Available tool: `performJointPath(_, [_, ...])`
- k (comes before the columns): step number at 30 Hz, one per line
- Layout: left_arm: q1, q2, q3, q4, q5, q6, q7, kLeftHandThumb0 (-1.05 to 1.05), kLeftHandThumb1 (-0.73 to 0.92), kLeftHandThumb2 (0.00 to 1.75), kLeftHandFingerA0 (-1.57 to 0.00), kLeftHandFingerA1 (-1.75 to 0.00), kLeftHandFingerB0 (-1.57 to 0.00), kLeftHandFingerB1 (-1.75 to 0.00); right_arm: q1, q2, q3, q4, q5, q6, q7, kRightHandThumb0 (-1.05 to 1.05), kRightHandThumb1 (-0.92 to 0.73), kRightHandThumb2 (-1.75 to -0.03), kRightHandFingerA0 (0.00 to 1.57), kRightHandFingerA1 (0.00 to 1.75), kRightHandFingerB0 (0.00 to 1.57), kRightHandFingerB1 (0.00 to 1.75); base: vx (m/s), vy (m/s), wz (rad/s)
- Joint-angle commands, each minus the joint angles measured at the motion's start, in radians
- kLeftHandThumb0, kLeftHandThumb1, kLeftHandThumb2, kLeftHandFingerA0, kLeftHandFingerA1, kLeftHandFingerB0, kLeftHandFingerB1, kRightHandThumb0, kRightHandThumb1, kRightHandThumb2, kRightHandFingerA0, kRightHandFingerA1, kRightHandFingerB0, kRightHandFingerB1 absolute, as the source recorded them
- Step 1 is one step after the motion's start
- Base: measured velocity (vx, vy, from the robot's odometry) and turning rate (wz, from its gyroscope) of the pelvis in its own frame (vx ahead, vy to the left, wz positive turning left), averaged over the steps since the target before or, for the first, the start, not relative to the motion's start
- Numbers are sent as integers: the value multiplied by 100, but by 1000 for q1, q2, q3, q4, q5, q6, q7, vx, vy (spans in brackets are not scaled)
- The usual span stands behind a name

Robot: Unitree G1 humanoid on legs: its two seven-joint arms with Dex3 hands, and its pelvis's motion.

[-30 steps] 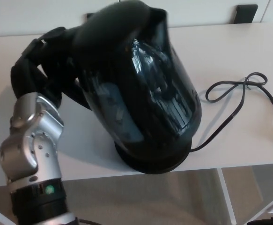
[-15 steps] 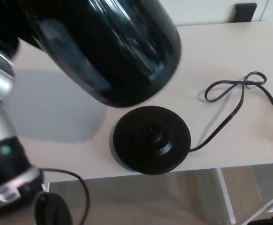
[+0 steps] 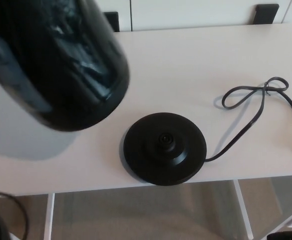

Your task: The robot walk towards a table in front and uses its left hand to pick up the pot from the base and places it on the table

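Black, glossy and hard-looking, the pot (image 3: 55,60) fills the upper left of the head view, blurred and close to the camera. It is raised clear of the pale table (image 3: 186,65) and sits up and to the left of the round black base (image 3: 164,148). The base lies bare near the table's front edge, with its centre connector exposed. A grey shadow (image 3: 25,145) is cast on the tabletop under the pot, to the left of the base. The body is judged to be rigid and smooth, and so slippery where its rounded wall is pressed. Its weight is judged moderate, and greater if water is carried, which cannot be told because the inside is not shown. A hard knock on set-down is best avoided, since the shiny wall could be scuffed or cracked. The handle is judged the proper place for a hold, but it is not seen in this view. Only a bit of the right robot hand is shown, at the bottom right corner. The left hand is presumed to be hidden behind or beyond the pot, since the pot is kept aloft by something. How far that hand is closed, and on which part, cannot be told. The power cord (image 3: 251,107) lies looped on the right of the table, joined to the base and well apart from the pot. The bare left part of the tabletop is therefore judged free for the placing.
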Motion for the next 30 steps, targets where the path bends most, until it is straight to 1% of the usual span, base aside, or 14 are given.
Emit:
performJointPath(1, [35, 67, -4, 66, 22, -173, -92, -8, 82, 62, -82, -170, -61, -98, 0, -15, -3, -4, 0, 6, 5, -65, -38, -66, 83, 80, 61, 74, 0, 0, 0])
performJointPath(3, [44, 81, 0, 102, 23, -208, -110, -9, 83, 58, -79, -174, -61, -101, -3, -19, -1, 1, -3, 4, 6, -66, -40, -65, 81, 79, 61, 73, 0, 0, 0])
performJointPath(4, [48, 85, -3, 120, 31, -233, -115, -12, 80, 65, -82, -167, -68, -99, -4, -19, -2, 0, -2, 7, 6, -65, -39, -66, 81, 78, 61, 72, 0, 0, 0])
performJointPath(6, [56, 97, -15, 151, 53, -275, -129, -13, 82, 67, -82, -166, -73, -93, -4, -19, -1, -6, -4, 13, 0, -66, -39, -65, 81, 77, 61, 70, 0, 0, 0])
performJointPath(9, [65, 107, -42, 189, 97, -332, -126, -14, 79, 69, -88, -164, -72, -90, -11, -15, 0, -2, -5, 20, -7, -66, -39, -64, 83, 76, 62, 70, 0, 0, 0])
performJointPath(12, [70, 110, -59, 209, 114, -364, -123, -14, 80, 67, -87, -161, -76, -92, -11, -15, 0, 0, -6, 20, -11, -65, -39, -64, 84, 76, 63, 70, 0, 0, 0])
performJointPath(13, [81, 113, -75, 219, 132, -389, -129, -15, 80, 65, -93, -156, -74, -92, -10, -16, 2, -1, -8, 19, -10, -66, -39, -63, 84, 77, 63, 70, 0, 0, 0])
performJointPath(16, [100, 121, -111, 248, 170, -444, -139, -19, 82, 64, -95, -148, -74, -88, -10, -17, 4, -4, -10, 15, -11, -65, -39, -64, 82, 78, 62, 71, 0, 0, 0])
performJointPath(21, [111, 115, -163, 303, 222, -533, -129, -19, 82, 64, -92, -150, -75, -87, -18, -17, 6, -4, -13, 19, -15, -66, -41, -62, 83, 75, 61, 68, 0, 0, 0])
performJointPath(25, [118, 106, -205, 298, 255, -541, -101, -20, 84, 64, -93, -153, -75, -86, -20, -13, 7, 5, -13, 11, -18, -66, -41, -61, 85, 76, 62, 68, 0, 0, 0])
performJointPath(26, [120, 94, -216, 299, 261, -543, -88, -21, 83, 64, -96, -150, -77, -85, -21, -13, 11, 6, -18, 11, -21, -66, -29, -87, 82, 80, 58, 72, 0, 0, 0])
performJointPath(27, [121, 89, -221, 300, 264, -545, -82, -21, 83, 64, -96, -150, -77, -85, -21, -13, 12, 6, -20, 11, -22, -66, -29, -87, 82, 80, 58, 72, 0, 0, 0])
performJointPath(28, [123, 86, -227, 301, 266, -547, -78, -21, 83, 64, -96, -147, -78, -86, -19, -12, 12, 2, -17, 11, -18, -64, -40, -63, 83, 77, 61, 69, 0, 0, 0])
performJointPath(30, [123, 73, -235, 310, 264, -564, -79, -21, 82, 69, -94, -149, -77, -88, -18, -12, 15, -6, -18, 11, -15, -61, -40, -64, 80, 76, 61, 69, 0, 0, 0])
